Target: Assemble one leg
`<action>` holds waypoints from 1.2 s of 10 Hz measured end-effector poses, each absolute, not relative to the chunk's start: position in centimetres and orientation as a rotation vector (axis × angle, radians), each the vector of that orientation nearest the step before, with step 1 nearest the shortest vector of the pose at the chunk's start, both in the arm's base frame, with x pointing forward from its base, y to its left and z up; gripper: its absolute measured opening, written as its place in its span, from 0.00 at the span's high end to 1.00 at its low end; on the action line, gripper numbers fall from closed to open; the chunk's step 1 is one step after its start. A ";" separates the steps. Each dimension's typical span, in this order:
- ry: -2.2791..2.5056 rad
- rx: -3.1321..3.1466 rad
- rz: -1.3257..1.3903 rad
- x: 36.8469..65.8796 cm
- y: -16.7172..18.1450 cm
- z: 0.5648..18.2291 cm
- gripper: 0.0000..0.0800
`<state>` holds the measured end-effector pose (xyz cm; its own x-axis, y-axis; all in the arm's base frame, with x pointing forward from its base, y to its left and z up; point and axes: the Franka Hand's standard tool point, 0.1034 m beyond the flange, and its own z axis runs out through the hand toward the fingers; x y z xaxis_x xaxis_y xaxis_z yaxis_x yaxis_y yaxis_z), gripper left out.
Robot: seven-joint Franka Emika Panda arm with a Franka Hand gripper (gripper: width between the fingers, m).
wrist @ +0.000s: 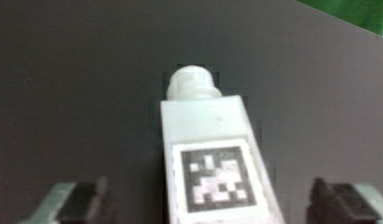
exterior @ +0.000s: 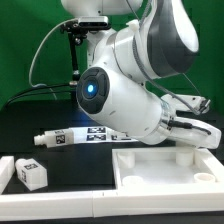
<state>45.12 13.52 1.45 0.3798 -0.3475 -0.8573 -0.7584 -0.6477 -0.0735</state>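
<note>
In the wrist view my gripper [wrist: 209,202] is open. Its dark fingers [wrist: 72,200] stand wide on both sides of a white tagged piece [wrist: 209,130], not touching it. That piece has a rounded peg [wrist: 195,80] at its far end and lies on the black table. I cannot tell whether it is the leg. In the exterior view a small white tagged block [exterior: 30,173], stubby like the leg, sits at the lower left. The arm's bulk hides the gripper's fingertips and what lies under them at the exterior view's right.
A short white tagged piece and a flat sheet with tags [exterior: 75,137] lie on the black table at the middle left. A white tray-like piece [exterior: 165,168] sits at the front right. Another white part [exterior: 4,165] shows at the left edge. A green backdrop stands behind.
</note>
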 end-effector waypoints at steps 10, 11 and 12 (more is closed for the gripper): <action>0.909 -2.234 1.048 49.8 8.5 9.7 0.64; 0.930 -2.272 0.972 50.3 8.5 9.7 0.64; 0.955 -2.325 0.872 50.8 8.6 9.7 0.64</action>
<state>50.78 8.57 9.67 0.5543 -0.4406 -0.7061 -0.7436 -0.6433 -0.1823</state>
